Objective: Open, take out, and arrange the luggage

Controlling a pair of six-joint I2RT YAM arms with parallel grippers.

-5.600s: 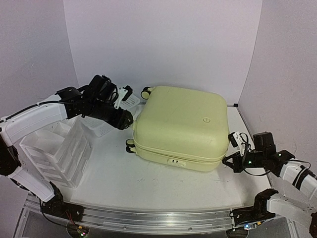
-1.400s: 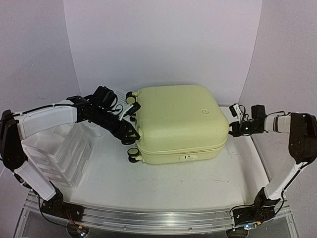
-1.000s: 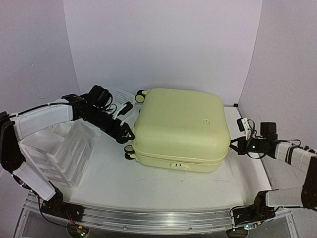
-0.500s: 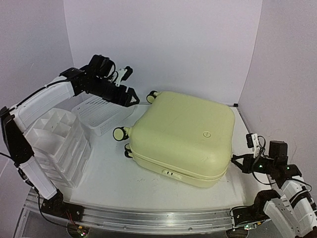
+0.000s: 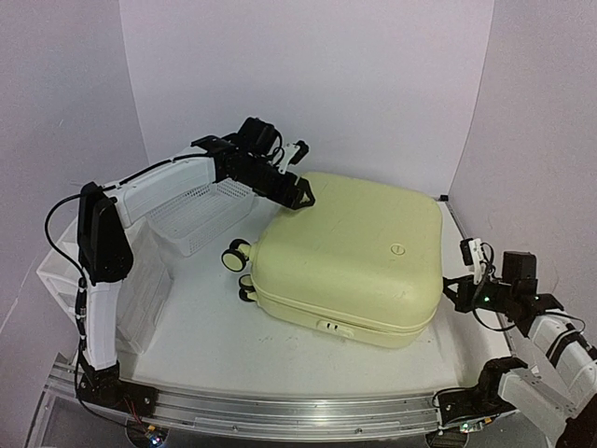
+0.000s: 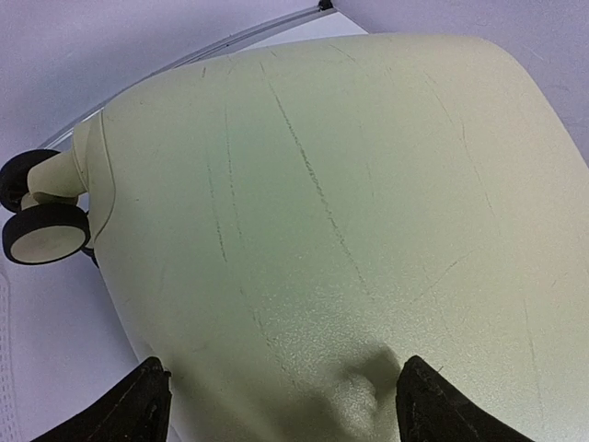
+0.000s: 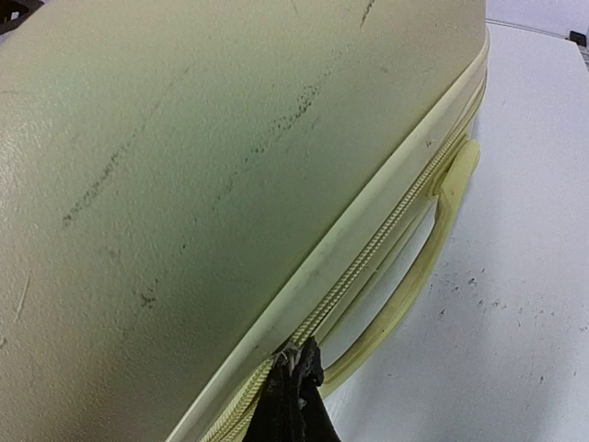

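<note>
Your luggage [image 5: 350, 247] lies flat and closed on the white surface [image 5: 201, 327], right of centre, with its caster wheels [image 5: 235, 254] pointing left toward the white mesh basket [image 5: 191, 217]. Your left arm [image 5: 177, 182] reaches over the far-left corner of the shell. Its jaws stand wide apart over the lid, gripping nothing, and the wrist view shows both black fingertips [image 6: 138, 405] against bare yellow shell. Your right arm [image 5: 541, 322] sits at the luggage's right side. Its jaws are pressed fully together, tips against the zipper [image 7: 386, 230] beside the side handle [image 7: 433, 239]; whether they pinch the pull, you cannot tell.
</note>
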